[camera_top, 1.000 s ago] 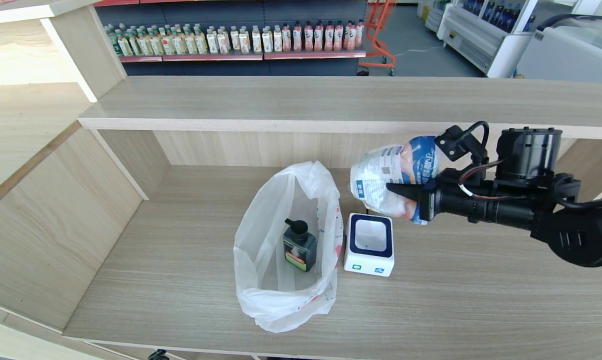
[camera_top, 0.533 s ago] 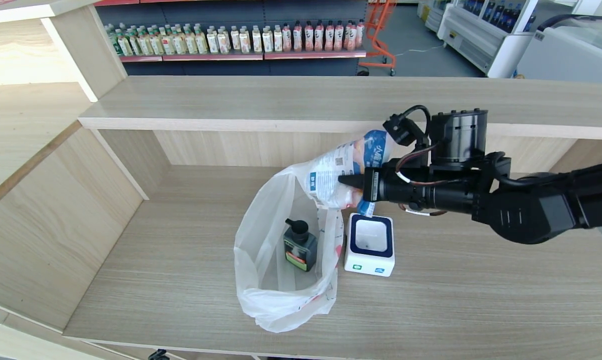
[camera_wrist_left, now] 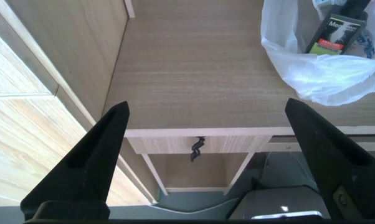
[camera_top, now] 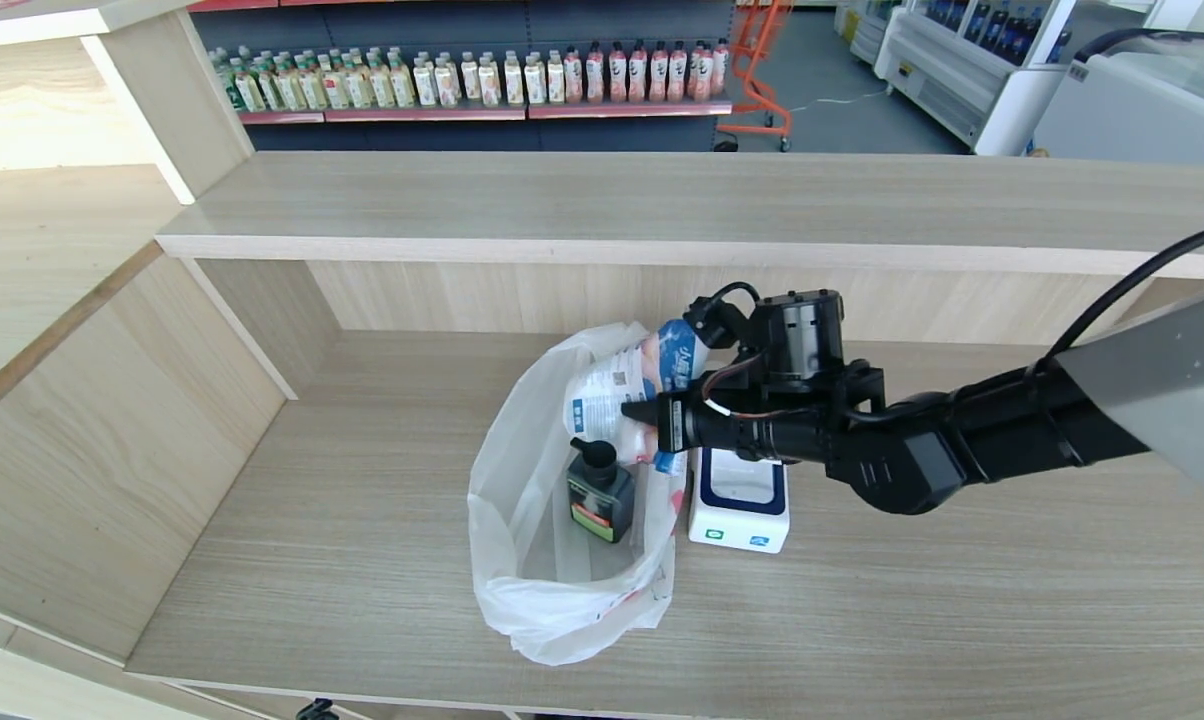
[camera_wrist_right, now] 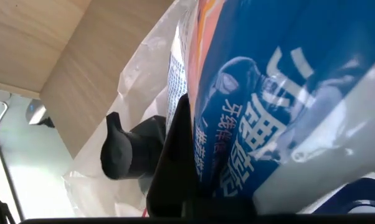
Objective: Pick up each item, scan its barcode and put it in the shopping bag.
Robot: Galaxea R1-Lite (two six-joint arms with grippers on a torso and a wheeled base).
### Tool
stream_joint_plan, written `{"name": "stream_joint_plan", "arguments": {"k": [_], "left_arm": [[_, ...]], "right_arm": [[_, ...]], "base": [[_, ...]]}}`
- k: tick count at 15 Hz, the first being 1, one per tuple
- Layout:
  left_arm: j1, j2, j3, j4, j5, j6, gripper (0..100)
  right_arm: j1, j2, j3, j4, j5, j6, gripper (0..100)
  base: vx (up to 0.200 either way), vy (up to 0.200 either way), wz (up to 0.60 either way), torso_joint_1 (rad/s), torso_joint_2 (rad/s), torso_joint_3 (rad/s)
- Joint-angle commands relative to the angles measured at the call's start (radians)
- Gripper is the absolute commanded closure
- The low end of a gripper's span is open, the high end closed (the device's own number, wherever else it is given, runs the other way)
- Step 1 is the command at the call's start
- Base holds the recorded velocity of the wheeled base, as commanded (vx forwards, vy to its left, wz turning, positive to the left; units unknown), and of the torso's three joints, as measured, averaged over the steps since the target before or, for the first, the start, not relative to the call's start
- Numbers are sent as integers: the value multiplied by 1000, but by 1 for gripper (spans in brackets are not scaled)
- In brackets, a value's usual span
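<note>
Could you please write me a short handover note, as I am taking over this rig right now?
Right claw: shut on the blue and white pouch, held over the far side of the shopping bag mouth, beside the scanner.
Left claw: open, holding nothing, by the near edge of the counter.
Done: black pump bottle stands in the bag.
Left: lower the pouch in and release it; whether it was scanned cannot be told.
</note>
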Motion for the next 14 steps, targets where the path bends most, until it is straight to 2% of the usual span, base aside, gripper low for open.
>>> {"name": "stream_joint_plan", "arguments": {"k": [1,5,6,12,13,14], "left_arm": [[0,2,0,0,0,0,0],[0,2,0,0,0,0,0],[0,2,0,0,0,0,0],[0,2,0,0,0,0,0],[0,2,0,0,0,0,0],[0,2,0,0,0,0,0]], "right_arm": [[6,54,-31,-1,-1,-1,100],[6,79,-52,1,-1,-27,100],[6,79,-49,1,-2,-30,0],[1,-37,-52,1,-5,36,0],[-9,-147,-5,4,-4,114,0],[-23,-233,57,4,-2,133,0]], "base": [[0,0,0,0,0,0],[0,0,0,0,0,0],[0,0,0,0,0,0],[0,0,0,0,0,0],[0,0,0,0,0,0],[0,0,0,0,0,0]]}}
